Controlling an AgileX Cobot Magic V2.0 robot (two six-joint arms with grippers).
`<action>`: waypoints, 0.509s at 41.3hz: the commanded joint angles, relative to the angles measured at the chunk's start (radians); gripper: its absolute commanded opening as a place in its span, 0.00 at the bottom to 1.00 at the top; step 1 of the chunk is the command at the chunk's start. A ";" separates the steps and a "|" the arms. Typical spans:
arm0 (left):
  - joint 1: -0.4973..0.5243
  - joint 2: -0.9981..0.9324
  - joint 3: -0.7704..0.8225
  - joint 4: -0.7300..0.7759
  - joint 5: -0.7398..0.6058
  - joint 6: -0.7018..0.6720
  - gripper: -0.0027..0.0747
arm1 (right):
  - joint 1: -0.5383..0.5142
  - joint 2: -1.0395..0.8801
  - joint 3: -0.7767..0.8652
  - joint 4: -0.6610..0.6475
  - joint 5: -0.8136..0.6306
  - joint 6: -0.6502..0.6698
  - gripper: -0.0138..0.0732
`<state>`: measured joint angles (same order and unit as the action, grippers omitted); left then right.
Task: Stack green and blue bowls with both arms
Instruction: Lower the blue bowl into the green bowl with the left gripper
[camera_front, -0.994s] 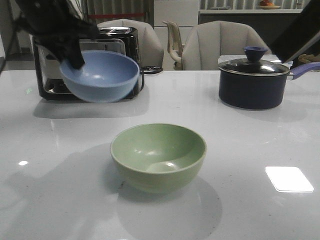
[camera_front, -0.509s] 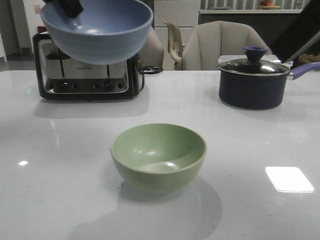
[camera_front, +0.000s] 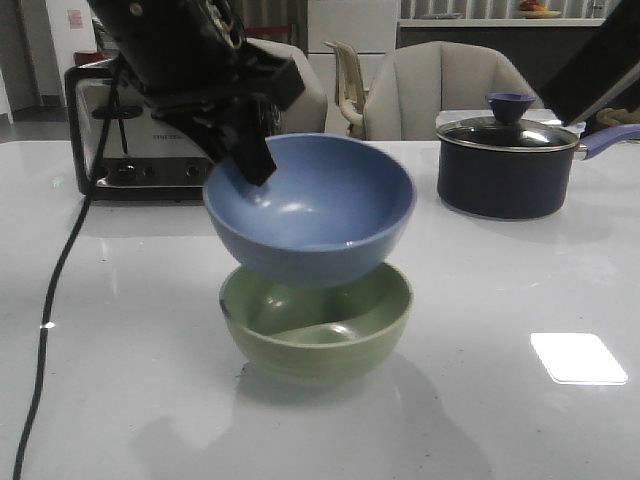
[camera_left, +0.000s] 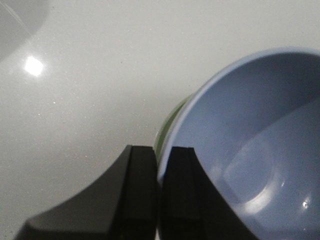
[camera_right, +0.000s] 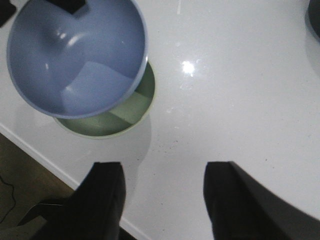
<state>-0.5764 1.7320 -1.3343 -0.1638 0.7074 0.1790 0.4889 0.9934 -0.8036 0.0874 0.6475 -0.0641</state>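
Note:
My left gripper (camera_front: 250, 160) is shut on the rim of the dusty blue bowl (camera_front: 320, 215), one finger inside and one outside. It holds the bowl tilted right over the sage green bowl (camera_front: 320, 340), which stands on the white table. The blue bowl's bottom sits at the green rim; I cannot tell if they touch. In the left wrist view the gripper (camera_left: 159, 150) pinches the blue rim (camera_left: 250, 140), with a sliver of green (camera_left: 167, 125) below. The right wrist view shows the blue bowl (camera_right: 75, 55) over the green bowl (camera_right: 117, 117). My right gripper (camera_right: 162, 167) is open and empty above the table beside them.
A chrome toaster (camera_front: 130, 130) stands at the back left. A dark lidded saucepan (camera_front: 505, 165) with a purple handle stands at the back right. The left arm's cable (camera_front: 50, 300) hangs down over the table. The table's front edge (camera_right: 50, 160) runs near the bowls.
My left gripper has carried the blue bowl from high at the back left down and to the right, to just over the green bowl. The green bowl has not moved.

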 joint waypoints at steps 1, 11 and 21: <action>-0.007 0.002 -0.025 -0.024 -0.078 -0.001 0.17 | -0.002 -0.017 -0.026 -0.004 -0.054 -0.006 0.70; -0.008 0.054 -0.027 -0.093 -0.093 0.007 0.51 | -0.002 -0.017 -0.026 -0.004 -0.054 -0.006 0.70; -0.008 -0.009 -0.053 -0.095 -0.022 0.009 0.74 | -0.002 -0.017 -0.026 -0.004 -0.054 -0.006 0.70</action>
<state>-0.5764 1.8188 -1.3424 -0.2387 0.6909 0.1815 0.4889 0.9934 -0.8036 0.0874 0.6475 -0.0641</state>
